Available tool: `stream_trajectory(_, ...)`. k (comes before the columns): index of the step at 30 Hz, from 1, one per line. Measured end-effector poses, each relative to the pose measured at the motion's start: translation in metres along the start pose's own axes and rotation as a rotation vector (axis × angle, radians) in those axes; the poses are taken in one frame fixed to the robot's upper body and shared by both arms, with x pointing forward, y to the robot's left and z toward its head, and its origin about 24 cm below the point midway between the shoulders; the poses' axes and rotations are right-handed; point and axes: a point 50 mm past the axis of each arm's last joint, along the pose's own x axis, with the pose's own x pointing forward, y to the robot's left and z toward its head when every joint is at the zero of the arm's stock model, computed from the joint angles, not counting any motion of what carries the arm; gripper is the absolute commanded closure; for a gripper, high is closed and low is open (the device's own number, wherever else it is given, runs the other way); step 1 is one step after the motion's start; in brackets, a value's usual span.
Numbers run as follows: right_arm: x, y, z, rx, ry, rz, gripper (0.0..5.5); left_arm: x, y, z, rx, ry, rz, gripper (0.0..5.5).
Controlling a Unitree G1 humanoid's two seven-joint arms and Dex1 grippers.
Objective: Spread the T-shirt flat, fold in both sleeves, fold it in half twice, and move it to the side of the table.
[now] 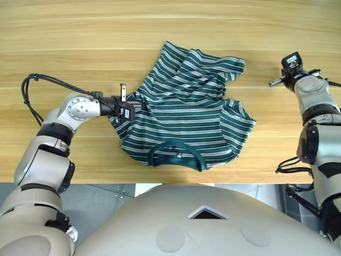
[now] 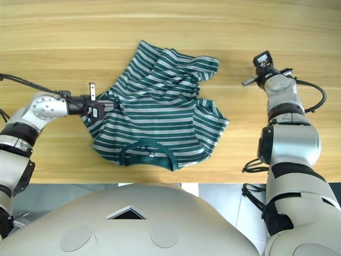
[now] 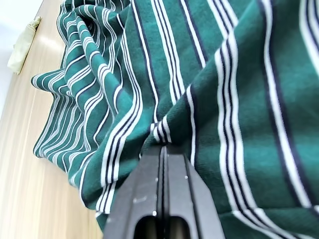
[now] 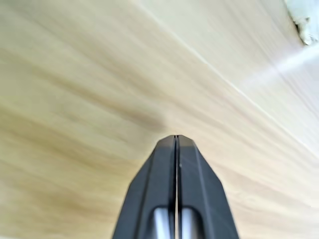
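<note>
A dark green T-shirt with white stripes [image 1: 186, 112] lies crumpled in the middle of the wooden table [image 1: 80, 42], its collar [image 1: 178, 154] toward the front edge. My left gripper [image 1: 128, 110] is at the shirt's left edge, level with the table. In the left wrist view the left gripper [image 3: 162, 149] is shut, with a fold of the striped cloth pinched at its tips. My right gripper [image 1: 291, 57] is over bare wood to the right of the shirt, clear of the cloth. The right wrist view shows the right gripper [image 4: 176, 137] shut and holding nothing.
Bare tabletop stretches behind the shirt and to its left and right. The front table edge [image 1: 106, 182] runs just below the collar. A small pale scrap [image 3: 22, 42] lies on the wood beyond the shirt.
</note>
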Motion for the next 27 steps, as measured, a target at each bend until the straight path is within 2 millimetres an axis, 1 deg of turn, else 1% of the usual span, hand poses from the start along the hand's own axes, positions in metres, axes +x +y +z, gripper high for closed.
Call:
stream_trajectory(4,0.0,-0.002,0.006,0.009,-0.036,-0.011,5.47,0.0,0.0,0.0,-0.001,0.0,0.001,5.5)
stream_trajectory(5,0.0,-0.003,0.011,0.004,-0.063,-0.012,5.47,0.0,0.0,0.0,-0.001,0.0,0.001,5.5)
stream_trajectory(7,0.001,0.002,0.03,-0.014,-0.163,0.039,5.47,0.0,0.0,0.0,-0.003,-0.001,0.003,5.5)
stream_trajectory(9,0.002,0.015,0.054,-0.019,-0.3,0.138,5.47,-0.001,0.0,0.0,-0.012,-0.006,0.006,5.5)
stream_trajectory(11,-0.004,0.034,0.079,-0.051,-0.489,0.305,5.47,-0.002,-0.001,0.0,-0.029,-0.02,0.006,5.5)
stream_trajectory(14,-0.021,0.05,0.108,-0.122,-0.769,0.52,5.47,-0.004,-0.008,0.003,-0.047,-0.055,-0.014,5.5)
stream_trajectory(15,-0.028,0.055,0.113,-0.152,-0.848,0.584,5.47,-0.006,-0.011,0.004,-0.047,-0.064,-0.025,5.5)
stream_trajectory(16,-0.033,0.059,0.114,-0.177,-0.898,0.637,5.47,-0.008,-0.014,0.005,-0.046,-0.072,-0.037,5.5)
stream_trajectory(18,-0.045,0.073,0.107,-0.243,-0.974,0.781,5.47,-0.016,-0.023,0.007,-0.046,-0.081,-0.062,5.5)
stream_trajectory(20,-0.056,0.088,0.097,-0.299,-1.015,0.907,5.47,-0.024,-0.032,0.009,-0.046,-0.086,-0.086,5.5)
stream_trajectory(22,-0.065,0.096,0.089,-0.347,-1.022,0.987,5.47,-0.028,-0.042,0.015,-0.048,-0.108,-0.108,5.5)
stream_trajectory(24,-0.071,0.097,0.083,-0.375,-1.011,1.025,5.47,-0.03,-0.047,0.02,-0.051,-0.117,-0.116,5.5)
stream_trajectory(27,-0.077,0.099,0.07,-0.41,-0.967,1.064,5.47,-0.035,-0.044,0.022,-0.05,-0.094,-0.108,5.5)
